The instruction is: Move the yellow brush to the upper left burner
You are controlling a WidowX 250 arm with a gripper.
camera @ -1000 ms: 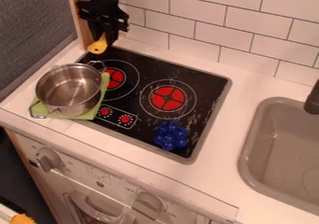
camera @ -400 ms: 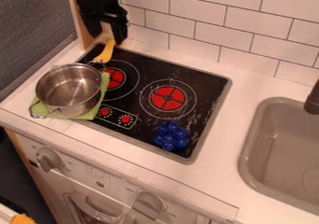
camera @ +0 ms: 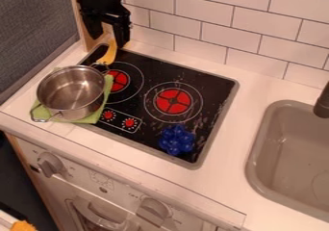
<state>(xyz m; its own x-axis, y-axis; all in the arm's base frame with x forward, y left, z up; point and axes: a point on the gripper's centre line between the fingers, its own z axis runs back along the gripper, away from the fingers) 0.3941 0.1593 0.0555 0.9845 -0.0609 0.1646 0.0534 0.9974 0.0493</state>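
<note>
Work surface (camera: 234, 138): white, extended across the middle of the view. White wall tiles (camera: 230, 28) with dark joints are located behind it, from 12 to 2 o'clock. Oven front (camera: 96, 178): positioned below the front edge, at 7 o'clock, and fitted with two large knobs. Black cooktop (camera: 208, 83): set into the surface, with a right burner (camera: 173, 101) and an upper left burner (camera: 119, 81), both marked in red. Grey sink (camera: 289, 153): recessed at 4 o'clock. Dark grey panel (camera: 35, 23): mounted at 10 o'clock.

Black gripper (camera: 108, 41): suspended at 11 o'clock, above the cooktop's rear corner. Its fingers are spread, with a clear gap between them. Metal pot (camera: 70, 93): placed at 9 o'clock on the green cloth (camera: 98, 115), which is laid over the cooktop's left edge. Blue clustered object (camera: 177, 140): set on the cooktop at its 5 o'clock. Yellow brush (camera: 108, 55): situated at 12 o'clock of the upper left burner, tilted, with its upper end beside one finger and its lower end near the pot's rear handle. Contact with that handle cannot be confirmed.
</note>
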